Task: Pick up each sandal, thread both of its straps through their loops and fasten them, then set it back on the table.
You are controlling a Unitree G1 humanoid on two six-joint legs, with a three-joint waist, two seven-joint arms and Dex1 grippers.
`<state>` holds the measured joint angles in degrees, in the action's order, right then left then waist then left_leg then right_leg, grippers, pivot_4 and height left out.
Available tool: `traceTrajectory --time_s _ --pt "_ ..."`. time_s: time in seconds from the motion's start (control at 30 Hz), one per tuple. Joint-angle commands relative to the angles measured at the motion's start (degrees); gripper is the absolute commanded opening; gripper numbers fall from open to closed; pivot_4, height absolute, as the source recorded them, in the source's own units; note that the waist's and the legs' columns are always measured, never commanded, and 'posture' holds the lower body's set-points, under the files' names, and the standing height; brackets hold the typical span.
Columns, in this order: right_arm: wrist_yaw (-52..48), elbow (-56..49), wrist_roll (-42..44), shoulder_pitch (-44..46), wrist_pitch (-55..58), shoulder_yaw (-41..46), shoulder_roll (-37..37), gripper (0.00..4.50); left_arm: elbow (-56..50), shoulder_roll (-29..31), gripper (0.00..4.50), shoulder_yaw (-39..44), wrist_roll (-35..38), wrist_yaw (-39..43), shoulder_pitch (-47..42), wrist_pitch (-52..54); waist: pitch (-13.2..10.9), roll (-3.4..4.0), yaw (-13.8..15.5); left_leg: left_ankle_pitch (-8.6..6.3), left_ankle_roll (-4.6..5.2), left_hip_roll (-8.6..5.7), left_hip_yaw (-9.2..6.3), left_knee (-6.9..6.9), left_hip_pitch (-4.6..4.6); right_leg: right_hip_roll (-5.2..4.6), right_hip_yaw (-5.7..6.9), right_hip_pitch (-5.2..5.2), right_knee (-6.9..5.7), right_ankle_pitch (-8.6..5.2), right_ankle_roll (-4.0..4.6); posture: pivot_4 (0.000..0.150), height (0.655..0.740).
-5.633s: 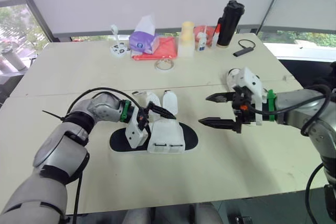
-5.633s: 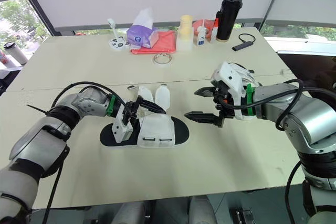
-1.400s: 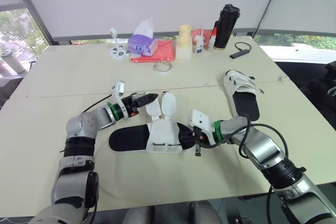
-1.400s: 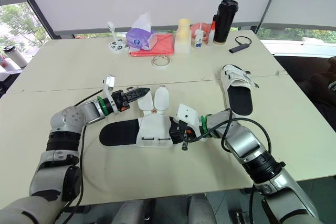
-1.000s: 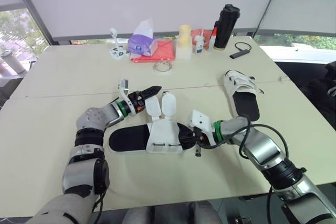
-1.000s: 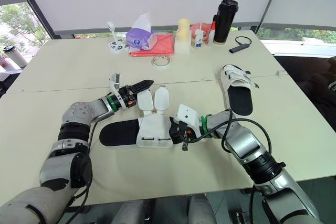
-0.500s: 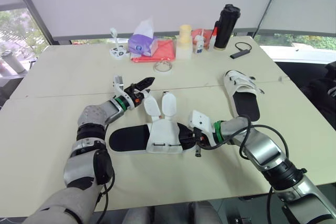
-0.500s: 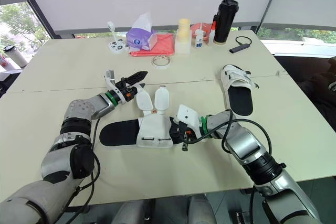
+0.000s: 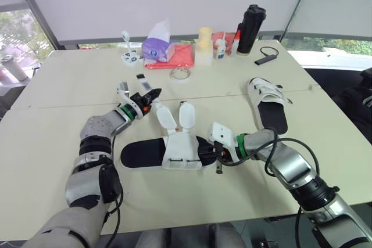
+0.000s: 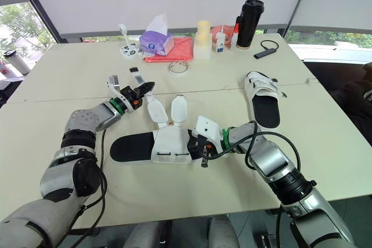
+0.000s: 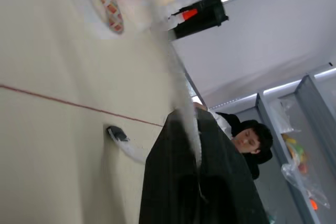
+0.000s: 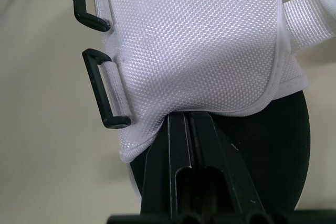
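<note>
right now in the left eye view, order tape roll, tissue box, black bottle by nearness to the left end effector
1. tape roll, just beyond the left end effector
2. tissue box, farther back
3. black bottle, far back right

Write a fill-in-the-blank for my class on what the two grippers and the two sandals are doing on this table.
The left gripper is shut on one strap of the near sandal, whose sole is ___.
The right gripper has its tips under the edge of that sandal's upper, whose colour is ___.
The upper carries ___ black loops.
The other sandal lies toward the robot's ___ side.
Missing words: black, white, two, right.
</note>
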<state>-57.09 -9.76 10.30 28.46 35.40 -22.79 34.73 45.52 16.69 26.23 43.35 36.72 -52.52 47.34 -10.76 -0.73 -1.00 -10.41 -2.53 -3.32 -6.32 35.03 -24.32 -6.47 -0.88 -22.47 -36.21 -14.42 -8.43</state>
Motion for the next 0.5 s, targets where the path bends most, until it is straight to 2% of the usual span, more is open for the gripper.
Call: traceTrajectory --time_s 0.03,0.13,0.27,0.37,0.4,0.5 --pt "0.4 2.2 -1.9 -0.6 1.4 -1.7 0.0 0.00 -14.4 1.4 0.03 -6.9 -0.6 7.1 1.2 1.5 0.0 -0.01 -0.1 0.00 0.00 0.00 0.00 0.00 -0.01 0.00 0.00 0.00 0.00 0.00 0.00 0.150 0.7400" --pt "0.3 2.5 -2.0 -0.4 1.2 -1.7 0.0 0.00 -29.6 3.6 0.03 -16.0 -3.2 13.7 6.8 -0.9 0.0 0.02 -0.2 -0.01 -0.02 0.02 0.03 -0.06 -0.01 0.00 -0.03 -0.01 0.04 0.00 0.02 0.150 0.7400" --pt "0.1 3.2 -2.1 -0.2 0.8 -1.9 0.0 0.00 -44.2 7.9 0.03 -25.5 -9.0 22.6 14.4 -11.1 0.0 0.05 -0.2 -0.01 -0.03 0.05 0.10 -0.21 0.04 -0.01 -0.10 -0.04 0.11 -0.09 0.23 0.150 0.7400" --pt "-0.1 3.6 -2.3 0.0 0.4 -2.1 0.0 0.00 -53.3 13.2 0.03 -32.3 -14.8 30.7 21.6 -21.9 0.0 0.05 -0.2 -0.05 -0.10 0.10 0.14 -0.25 0.04 -0.01 -0.10 -0.06 0.18 -0.07 0.36 0.150 0.7400" --pt "-0.3 3.6 -2.3 0.0 0.2 -2.2 0.1 0.00 -55.3 15.2 0.03 -34.3 -18.3 33.1 24.1 -28.5 0.0 0.06 -0.2 -0.08 -0.15 0.13 0.17 -0.28 0.04 -0.02 -0.12 -0.08 0.22 -0.15 0.54 0.150 0.7400" --pt "-0.7 4.0 -2.5 0.2 -0.2 -2.5 0.3 0.00 -57.0 18.5 0.03 -37.0 -24.4 37.1 28.6 -42.1 0.0 0.05 0.1 -0.10 -0.18 0.18 0.20 -0.34 0.03 -0.05 -0.15 -0.10 0.27 -0.17 0.59 0.150 0.7400"
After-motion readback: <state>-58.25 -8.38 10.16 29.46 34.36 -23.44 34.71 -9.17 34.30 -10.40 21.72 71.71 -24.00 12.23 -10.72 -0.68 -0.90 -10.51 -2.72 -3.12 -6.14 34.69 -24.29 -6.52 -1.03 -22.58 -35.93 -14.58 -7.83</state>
